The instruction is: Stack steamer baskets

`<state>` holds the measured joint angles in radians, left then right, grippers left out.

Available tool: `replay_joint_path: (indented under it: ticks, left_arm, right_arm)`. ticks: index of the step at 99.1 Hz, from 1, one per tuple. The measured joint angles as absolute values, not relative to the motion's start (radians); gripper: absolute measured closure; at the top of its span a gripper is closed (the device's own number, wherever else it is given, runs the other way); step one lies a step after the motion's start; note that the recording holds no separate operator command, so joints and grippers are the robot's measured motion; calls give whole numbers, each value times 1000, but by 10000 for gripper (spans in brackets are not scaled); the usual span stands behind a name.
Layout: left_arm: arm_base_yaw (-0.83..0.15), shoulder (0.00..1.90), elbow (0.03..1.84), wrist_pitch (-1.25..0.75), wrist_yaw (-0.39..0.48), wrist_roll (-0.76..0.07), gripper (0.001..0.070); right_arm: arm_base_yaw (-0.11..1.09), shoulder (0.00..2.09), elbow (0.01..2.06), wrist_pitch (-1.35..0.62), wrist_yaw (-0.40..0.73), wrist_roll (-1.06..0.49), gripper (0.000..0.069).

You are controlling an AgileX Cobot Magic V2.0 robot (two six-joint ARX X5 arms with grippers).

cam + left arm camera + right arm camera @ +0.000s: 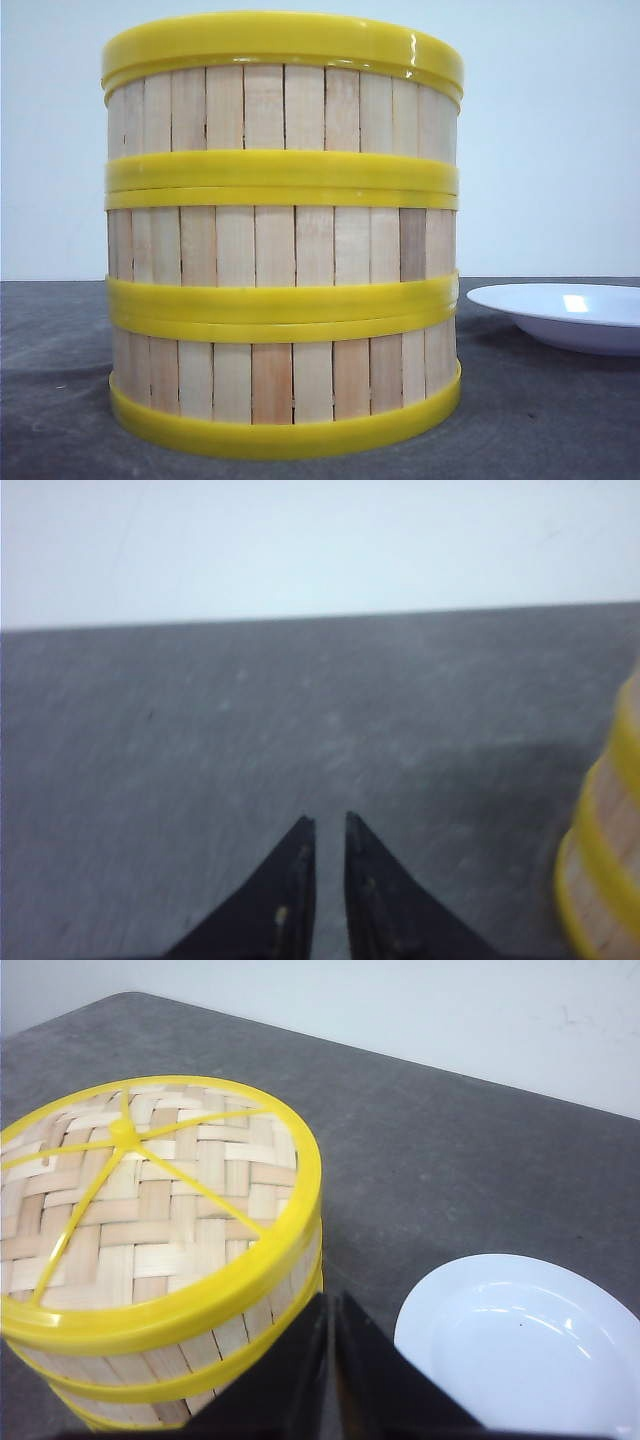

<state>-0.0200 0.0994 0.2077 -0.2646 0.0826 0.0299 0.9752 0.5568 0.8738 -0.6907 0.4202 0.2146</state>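
Three steamer baskets stand stacked in one column close to the front camera: bottom [285, 380], middle [280, 245] and top [285, 110], with their yellow rims meeting. A woven, yellow-rimmed lid [150, 1200] with a small knob covers the top. My right gripper [332, 1298] hovers beside the stack's upper wall [250, 1335], between it and the plate, with its jaws together and nothing held. My left gripper [330, 820] hangs over bare table, with only a narrow slit between its jaws and nothing in it. The stack's edge [610, 850] shows at one side of that view. Neither gripper appears in the front view.
A white plate [570, 315] lies on the dark grey table [60, 400] just right of the stack, and it shows again as the plate [520, 1345] in the right wrist view. A pale wall [560, 140] rises behind the table.
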Motion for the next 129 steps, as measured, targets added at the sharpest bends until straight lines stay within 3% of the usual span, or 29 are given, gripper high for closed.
replay_joint_path:
  ticks: [35,129]
  left_arm:
    - [-7,4,56,-241,43,33,684]
    - [-7,5,33,-181,40,38,684]
  right_arm:
    - [975,557,874,-691,420,215,683]
    - [975,557,874,-691,420,215,683]
